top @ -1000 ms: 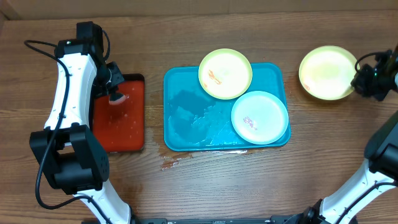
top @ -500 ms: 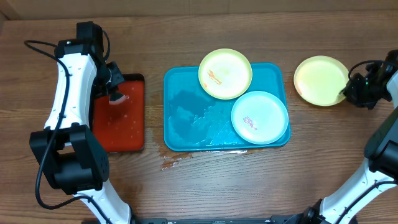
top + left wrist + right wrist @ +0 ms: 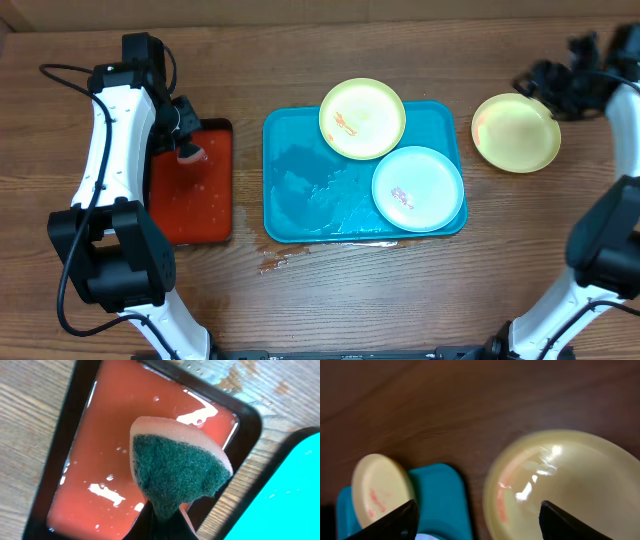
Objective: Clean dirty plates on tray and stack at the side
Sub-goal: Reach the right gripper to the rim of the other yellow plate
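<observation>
Two plates sit on the turquoise tray [image 3: 300, 180] at mid-desk: a yellow-green plate [image 3: 362, 119] overlapping the tray's far rim and a mint plate [image 3: 418, 188] at its near right corner, each with orange-red smears in the centre. Third plate [image 3: 516, 132], yellow-green, lies flat on the desk [image 3: 330, 50] beside the tray, toward the far right corner. Its surface is glossy, with a faint reddish tinge at one side; smear or reflection, I cannot tell. Right gripper [image 3: 477, 519] hovers above this plate, fingers wide apart, holding nothing. Left gripper [image 3: 165, 522] is clamped on a sponge [image 3: 175, 470], green scouring face to the camera, over the wet red tray [image 3: 80, 460] near the left edge.

Judgement: one plate is set aside as base of the stack, and the step in hand is going for the second. Next move calls for the right gripper to reach over to the tray and pinch a rim, while the sponge stays over the red tray. Rims look thin and wet, so a slip is possible
</observation>
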`<state>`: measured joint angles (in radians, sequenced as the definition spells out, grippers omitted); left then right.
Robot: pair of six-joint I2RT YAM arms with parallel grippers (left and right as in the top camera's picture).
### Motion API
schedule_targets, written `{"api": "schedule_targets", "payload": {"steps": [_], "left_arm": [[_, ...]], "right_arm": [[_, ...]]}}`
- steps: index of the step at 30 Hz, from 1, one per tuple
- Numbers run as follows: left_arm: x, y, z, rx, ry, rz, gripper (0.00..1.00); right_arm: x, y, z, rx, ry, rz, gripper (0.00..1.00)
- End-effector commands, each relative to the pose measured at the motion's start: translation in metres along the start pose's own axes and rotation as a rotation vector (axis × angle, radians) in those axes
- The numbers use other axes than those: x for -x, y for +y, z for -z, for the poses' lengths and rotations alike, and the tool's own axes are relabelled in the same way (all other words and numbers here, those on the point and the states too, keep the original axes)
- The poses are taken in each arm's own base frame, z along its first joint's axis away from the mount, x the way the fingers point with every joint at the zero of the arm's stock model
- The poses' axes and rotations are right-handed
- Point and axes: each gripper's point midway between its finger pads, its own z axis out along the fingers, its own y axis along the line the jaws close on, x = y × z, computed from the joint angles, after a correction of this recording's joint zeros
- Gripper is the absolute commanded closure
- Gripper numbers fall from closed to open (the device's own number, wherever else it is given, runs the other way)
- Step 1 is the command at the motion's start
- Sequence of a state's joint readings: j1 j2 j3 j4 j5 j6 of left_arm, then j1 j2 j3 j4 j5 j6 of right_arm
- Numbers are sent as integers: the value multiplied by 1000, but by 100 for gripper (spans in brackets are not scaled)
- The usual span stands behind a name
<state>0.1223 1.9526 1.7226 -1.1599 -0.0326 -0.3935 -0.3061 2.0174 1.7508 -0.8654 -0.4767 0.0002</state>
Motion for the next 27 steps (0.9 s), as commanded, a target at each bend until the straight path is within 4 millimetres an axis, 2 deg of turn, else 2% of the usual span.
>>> {"api": "schedule_targets", "payload": {"steps": [1, 3, 6, 8, 11, 14, 15, 18, 21, 24, 25, 27], "left_arm": [[-1, -6, 6, -42, -4, 15, 96], [0, -6, 6, -41, -5, 14, 96], [-1, -6, 6, -41, -4, 11, 96], [0, -6, 6, -38, -5, 11, 96], [0, -6, 6, -38, -5, 11, 96], [0, -6, 5, -39, -6, 11, 96], [0, -6, 5, -39, -6, 11, 95], [0, -6, 5, -39, -7, 11, 96], [0, -6, 5, -39, -7, 11, 96], [0, -6, 5, -39, -7, 11, 96], [0, -6, 5, -39, -7, 11, 96], [0, -6, 5, -39, -7, 11, 96]], "right_arm": [[2, 66, -17, 82, -14, 199, 16], [-2, 89, -51, 8, -18, 338, 7], [-14, 104, -82, -55, -1, 491, 3], [-30, 115, -107, -90, 38, 625, 1], [-49, 124, -134, -128, 81, 742, 0], [-61, 132, -151, -118, 101, 805, 1], [-64, 134, -155, -112, 104, 820, 3], [-74, 139, -168, -95, 122, 871, 18], [-81, 144, -176, -85, 132, 928, 14], [-86, 147, -184, -77, 135, 951, 16], [-87, 147, -185, -76, 136, 952, 20], [-89, 148, -187, -73, 139, 954, 45]]}}
